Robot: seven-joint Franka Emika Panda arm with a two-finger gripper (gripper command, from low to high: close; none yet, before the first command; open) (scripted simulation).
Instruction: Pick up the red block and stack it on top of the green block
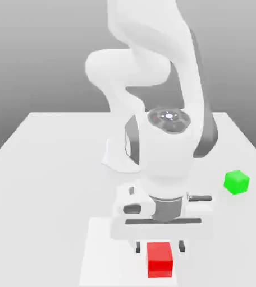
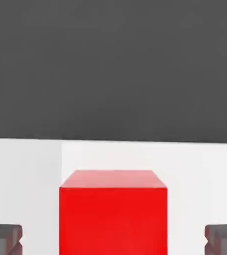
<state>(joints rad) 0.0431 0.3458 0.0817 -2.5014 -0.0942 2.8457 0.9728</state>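
Arm bent downward; gripper [image 1: 160, 246] low by red block [image 1: 159, 260]; 2 fingers [image 2: 5, 238] apart, block ungrasped between.

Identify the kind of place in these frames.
Likely a simulated robotics test bench, not a real workshop: a white robot arm with a two-finger tool over a plain pale tabletop, plus a glossy red cube and a bright green cube.
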